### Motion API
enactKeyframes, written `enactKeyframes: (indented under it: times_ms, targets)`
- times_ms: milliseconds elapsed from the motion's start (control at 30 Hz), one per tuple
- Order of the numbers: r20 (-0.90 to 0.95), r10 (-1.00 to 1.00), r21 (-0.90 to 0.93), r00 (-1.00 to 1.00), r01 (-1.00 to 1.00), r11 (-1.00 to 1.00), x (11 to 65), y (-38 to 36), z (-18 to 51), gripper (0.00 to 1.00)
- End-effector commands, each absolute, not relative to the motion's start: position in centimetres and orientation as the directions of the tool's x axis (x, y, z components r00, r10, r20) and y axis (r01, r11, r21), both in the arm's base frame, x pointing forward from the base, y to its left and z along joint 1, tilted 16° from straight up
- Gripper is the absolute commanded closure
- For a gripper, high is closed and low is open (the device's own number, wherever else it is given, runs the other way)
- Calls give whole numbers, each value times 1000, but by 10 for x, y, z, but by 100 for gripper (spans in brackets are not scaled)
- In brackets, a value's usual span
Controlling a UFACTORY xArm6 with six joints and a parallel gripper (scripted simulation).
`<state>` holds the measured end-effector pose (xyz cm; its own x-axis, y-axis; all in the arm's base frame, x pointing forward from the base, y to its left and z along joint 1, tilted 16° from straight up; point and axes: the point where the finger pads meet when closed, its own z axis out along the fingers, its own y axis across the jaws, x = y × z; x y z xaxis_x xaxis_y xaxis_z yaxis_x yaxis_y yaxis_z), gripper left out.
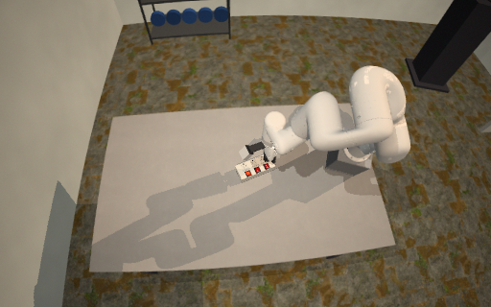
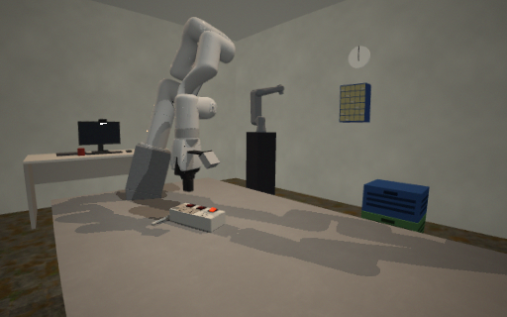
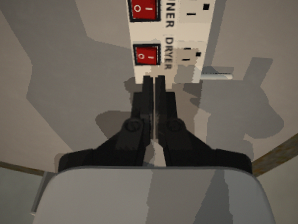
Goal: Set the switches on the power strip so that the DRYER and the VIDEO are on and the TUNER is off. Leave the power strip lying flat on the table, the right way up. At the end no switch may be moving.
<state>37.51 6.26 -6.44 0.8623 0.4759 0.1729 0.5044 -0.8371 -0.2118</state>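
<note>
Now the gripper (image 3: pixel 154 83), clenched on nothing, hangs at the near end of the power strip (image 3: pixel 174 23), which lies flat on the table (image 2: pixel 319 277) with its long axis running to the frame's top, DRYER switch (image 3: pixel 147 54) just ahead.

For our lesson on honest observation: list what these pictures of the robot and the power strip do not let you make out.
- Wrist view: the white power strip runs off the top edge, so the VIDEO switch is cut off.
- Top view: the three red switches are too small to read labels or positions.
- Exterior view: whether the shut black end effector is above the strip or beside it.
</note>
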Motion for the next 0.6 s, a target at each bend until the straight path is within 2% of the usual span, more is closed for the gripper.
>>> enactKeyframes:
  times_ms: [0,567]
  targets:
    - [175,475,-210,862,505,-837,376,63,-64,100]
    - [175,475,-210,862,505,-837,377,67,-79,100]
